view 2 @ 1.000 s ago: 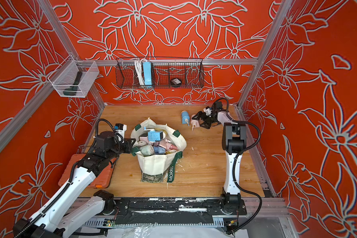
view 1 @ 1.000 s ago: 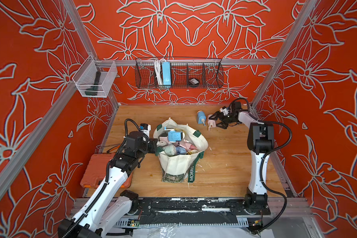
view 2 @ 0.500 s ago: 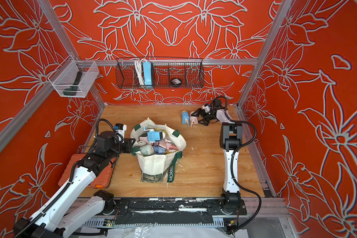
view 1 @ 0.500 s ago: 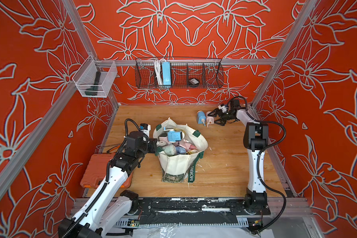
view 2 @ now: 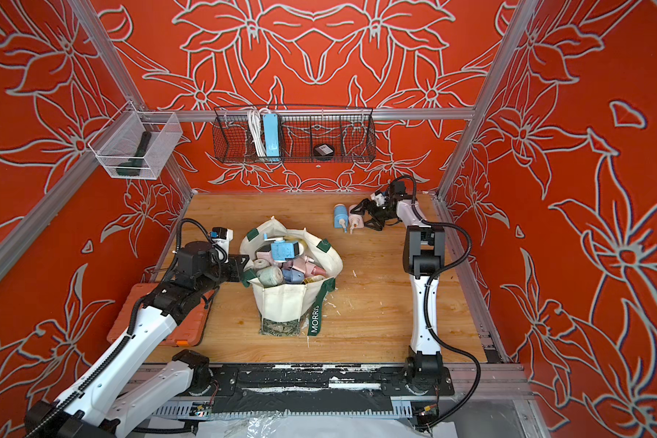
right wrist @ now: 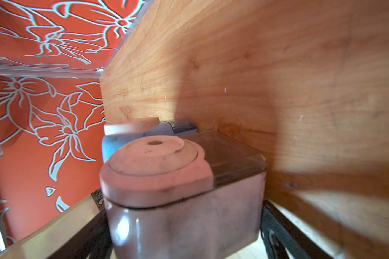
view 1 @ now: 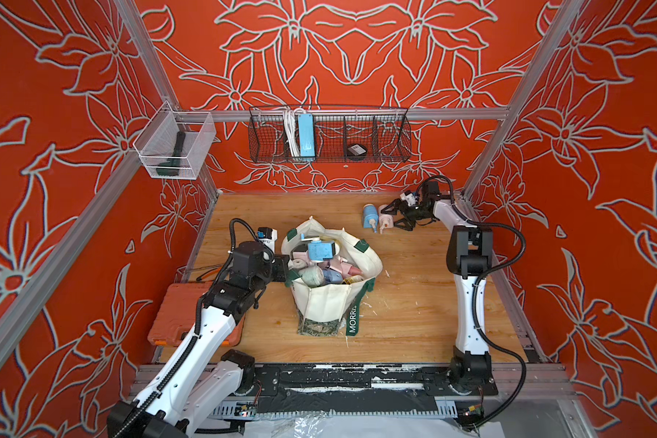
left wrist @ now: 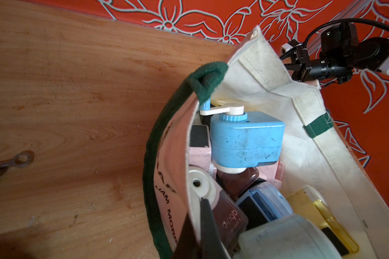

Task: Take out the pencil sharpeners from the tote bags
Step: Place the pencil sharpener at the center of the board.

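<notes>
The cream tote bag (view 1: 330, 303) (view 2: 285, 303) with dark green handles stands open in the middle of the table, holding several pencil sharpeners. A blue one (view 1: 321, 250) (left wrist: 245, 139) lies on top of the pile. My left gripper (view 1: 283, 265) (left wrist: 200, 224) is shut on the bag's rim, with cloth between its jaws. Two sharpeners lie at the back right: a blue one (view 1: 368, 219) (right wrist: 112, 145) and a pink one (view 1: 384, 222) (right wrist: 166, 175). My right gripper (view 1: 397, 220) (right wrist: 182, 224) is open, low on the table, its fingers either side of the pink one.
An orange case (view 1: 183, 314) lies at the left under my left arm. On the back wall hangs a wire basket (view 1: 330, 140) with a blue power strip (view 1: 306, 136). A clear bin (view 1: 175, 151) is fixed to the left wall. Wood shavings lie around the bag.
My right arm has shifted a little to the left and back. The pink sharpener has stayed beside the blue one. The left arm and the bag have not moved.
</notes>
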